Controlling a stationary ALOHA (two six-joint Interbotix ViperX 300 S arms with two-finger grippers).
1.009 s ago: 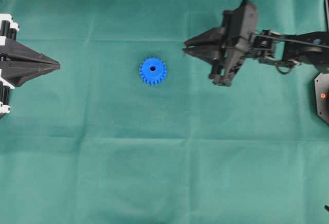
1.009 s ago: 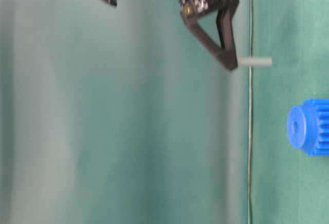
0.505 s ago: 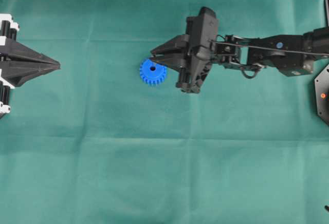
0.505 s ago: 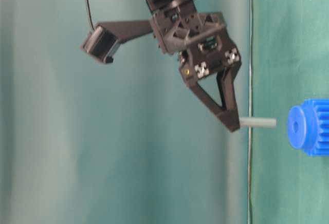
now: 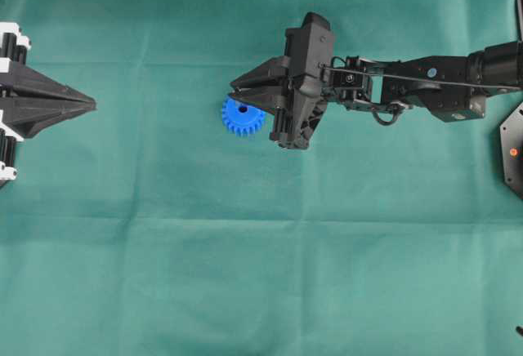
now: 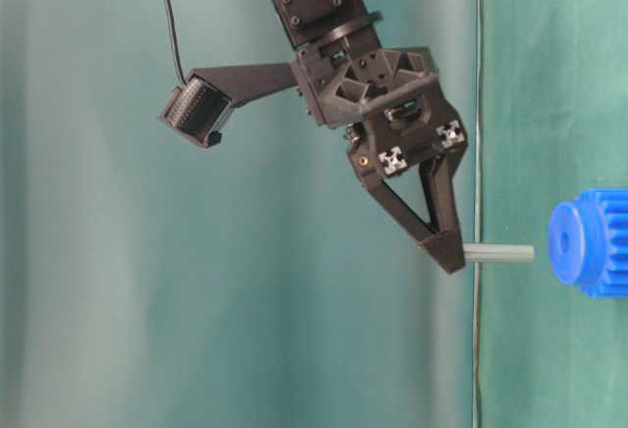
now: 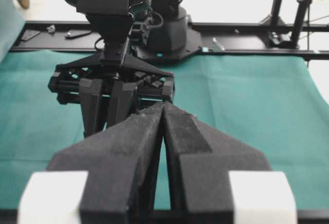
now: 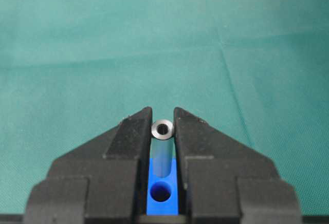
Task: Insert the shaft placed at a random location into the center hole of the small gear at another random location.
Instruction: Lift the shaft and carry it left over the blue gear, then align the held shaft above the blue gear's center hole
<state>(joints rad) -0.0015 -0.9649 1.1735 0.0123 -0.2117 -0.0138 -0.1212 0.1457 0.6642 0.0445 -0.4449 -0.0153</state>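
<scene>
The small gear (image 5: 243,118) is bright blue and lies flat on the green cloth, its center hole (image 5: 242,109) showing. My right gripper (image 5: 232,95) hovers over the gear's edge, shut on the shaft. In the table-level view the grey shaft (image 6: 498,252) sticks out of the right gripper (image 6: 449,250) toward the gear (image 6: 589,243), with a small gap between them. In the right wrist view the shaft's end (image 8: 163,129) sits between the fingers (image 8: 128,136), with the gear's center hole (image 8: 161,191) just below it. My left gripper (image 5: 88,107) is shut and empty at the left edge.
The green cloth (image 5: 261,250) covers the whole table. In the left wrist view the left fingers (image 7: 139,131) are pressed together, with the right arm (image 7: 113,80) beyond them. A black base (image 5: 513,152) stands at the right edge.
My right gripper has carried the shaft leftward from the right side to over the gear and brought it closer to the gear's face. The left arm has not moved.
</scene>
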